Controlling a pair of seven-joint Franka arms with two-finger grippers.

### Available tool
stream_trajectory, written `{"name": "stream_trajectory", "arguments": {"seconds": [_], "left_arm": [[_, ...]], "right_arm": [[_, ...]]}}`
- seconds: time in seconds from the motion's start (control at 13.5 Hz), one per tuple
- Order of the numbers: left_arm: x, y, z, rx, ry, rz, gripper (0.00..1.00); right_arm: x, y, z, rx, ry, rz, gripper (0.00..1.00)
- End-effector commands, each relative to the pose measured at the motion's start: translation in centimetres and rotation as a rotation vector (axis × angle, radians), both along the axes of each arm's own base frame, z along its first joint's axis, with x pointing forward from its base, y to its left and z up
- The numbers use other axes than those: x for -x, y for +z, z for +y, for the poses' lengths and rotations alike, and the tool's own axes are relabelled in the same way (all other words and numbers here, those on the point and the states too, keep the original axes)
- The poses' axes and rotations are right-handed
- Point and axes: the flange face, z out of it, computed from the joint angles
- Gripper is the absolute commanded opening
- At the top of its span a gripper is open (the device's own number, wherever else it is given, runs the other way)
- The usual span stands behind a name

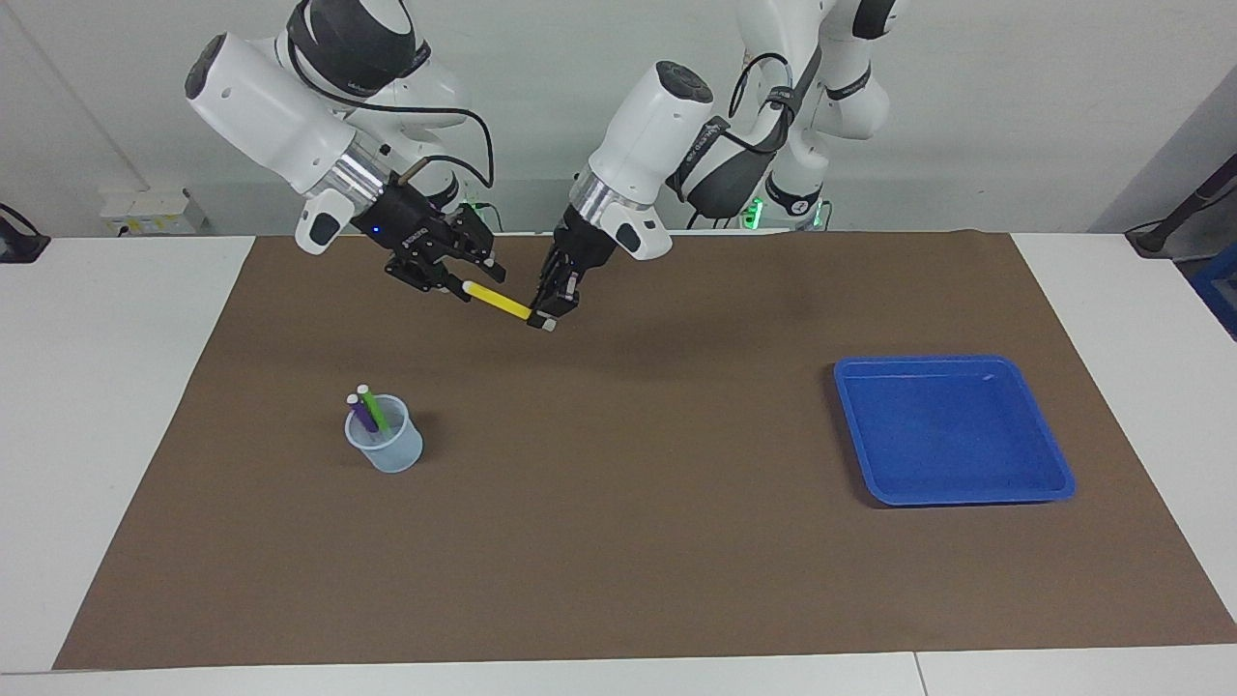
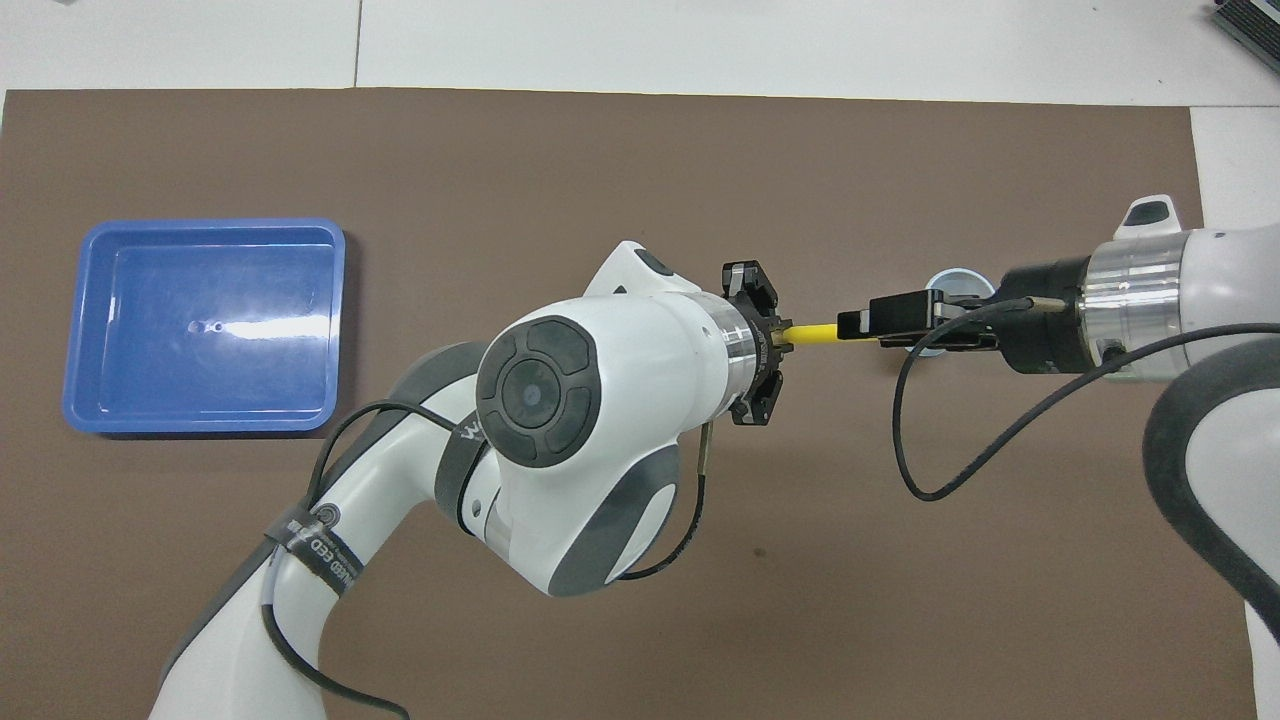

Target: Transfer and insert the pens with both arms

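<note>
With purple and green pens already in the clear plastic cup point(image 1: 385, 447), the shut left hand point(image 1: 543, 314) holds the slim yellow marker pen point(image 1: 498, 301) mid-handover, the right hand point(image 1: 462, 282) half-closed around its other end, insertion remaining.

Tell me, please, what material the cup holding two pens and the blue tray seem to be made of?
The cup looks like thin translucent plastic: pale bluish, and the purple and green pens show faintly through its wall. The blue tray looks like glossy moulded plastic: in the overhead view its floor carries a bright reflection, and its corners are rounded. Neither material is certain.
</note>
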Motion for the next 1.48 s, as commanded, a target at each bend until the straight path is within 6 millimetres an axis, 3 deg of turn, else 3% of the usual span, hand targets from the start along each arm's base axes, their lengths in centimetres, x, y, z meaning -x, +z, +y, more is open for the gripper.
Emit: {"name": "stream_trajectory", "arguments": {"seconds": [0.0,0.22,0.59,0.81,1.04,1.26,1.33,1.41], "left_arm": [[0.17,-0.07,-0.08,0.024,0.018,-0.004,0.0],[0.18,-0.15,-0.07,0.023,0.017,-0.004,0.0],[0.35,-0.5,-0.09,0.016,0.013,-0.002,0.0],[0.9,-0.57,-0.56,0.017,0.002,-0.006,0.0],[0.81,-0.44,-0.54,0.026,0.004,-0.019,0.0],[0.81,-0.44,-0.54,0.024,-0.002,-0.024,0.0],[0.82,-0.44,-0.55,0.021,-0.005,-0.028,0.04],[0.6,-0.32,-0.37,0.016,-0.002,-0.032,0.21]], "right_arm": [[-0.08,-0.63,-0.36,-0.015,0.001,-0.001,0.61],[-0.33,-0.87,-0.37,-0.014,-0.007,-0.005,0.6],[-0.26,-0.94,-0.39,-0.015,-0.004,0.003,0.42],[-0.26,-0.94,-0.39,-0.015,-0.003,0.002,0.24],[-0.24,-0.95,-0.38,-0.014,0.003,0.0,0.0],[-0.34,-0.91,-0.51,-0.003,-0.001,-0.01,0.0],[-0.37,-0.82,-0.52,-0.003,-0.002,-0.013,0.0],[-0.4,-0.68,-0.52,-0.002,-0.004,-0.014,0.0]]}}
